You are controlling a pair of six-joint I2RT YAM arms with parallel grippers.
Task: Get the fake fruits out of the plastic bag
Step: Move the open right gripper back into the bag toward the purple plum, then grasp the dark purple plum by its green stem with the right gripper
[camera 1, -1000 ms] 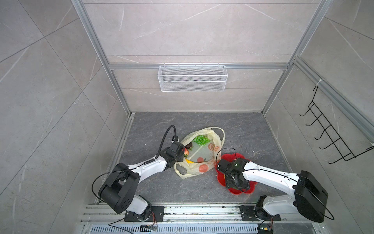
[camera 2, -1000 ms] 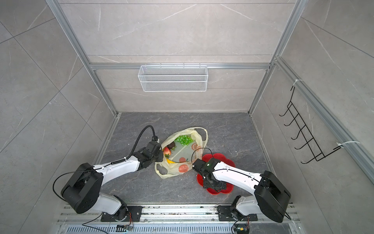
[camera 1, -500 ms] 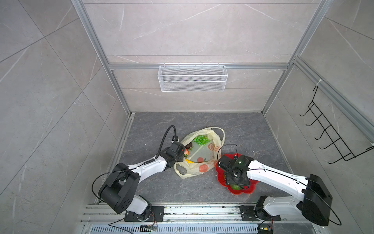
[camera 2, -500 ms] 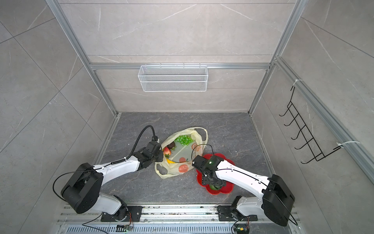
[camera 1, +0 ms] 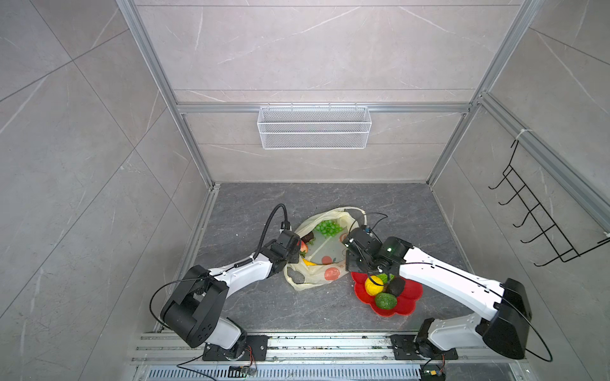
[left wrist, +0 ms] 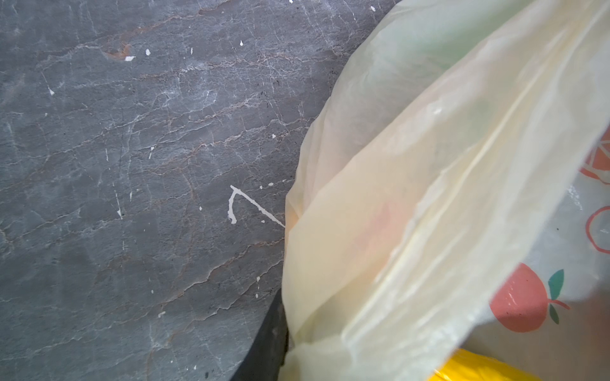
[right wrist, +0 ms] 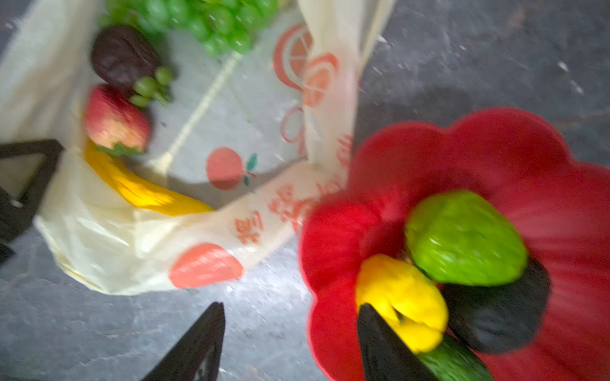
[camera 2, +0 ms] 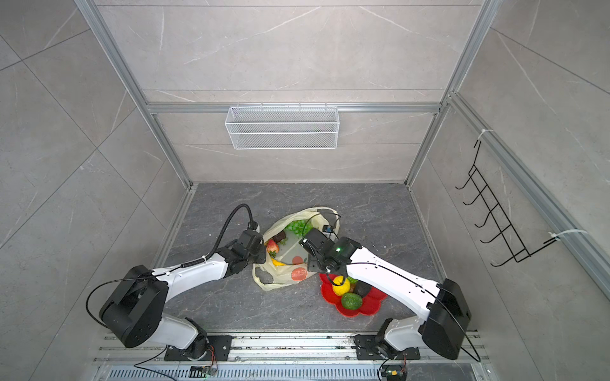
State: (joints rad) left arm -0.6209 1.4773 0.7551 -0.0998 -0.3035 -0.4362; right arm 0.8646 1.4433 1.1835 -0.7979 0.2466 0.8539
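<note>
Well, starting at the right gripper (right wrist: 290, 305), we see its two black fingers (right wrist: 194, 349) standing apart with only bare tabletop (right wrist: 99, 330) between them; nothing is held. One finger overlaps the near rim of the red flower-shaped plate (right wrist: 495, 148) in the right wrist view, in front of the yellow lemon-like ball (right wrist: 402, 293). On that plate we also find a bumpy green fruit (right wrist: 462, 237), a dark avocado (right wrist: 498, 313) and a darker green fruit (camera 1: 385, 300), all crowded close together. Just beside the plate lies the plastic bag (camera 1: 315, 275), its mouth gaping upward. Inside it we count the banana (right wrist: 142, 188), the strawberry (right wrist: 114, 118) touching the banana's end, a second dark avocado (right wrist: 123, 54) and the green grape bunch (camera 1: 327, 227) at the far end. The left gripper (camera 1: 298, 254) sits at the bag's left edge, and the left wrist view shows the film gathered into a bunch against one dark finger (left wrist: 264, 346), so we read it as clamped on the bag's rim. Farther out, a white wire basket (camera 1: 313, 128) hangs on the back wall and a black hook rack (camera 1: 534, 224) on the right wall.
</note>
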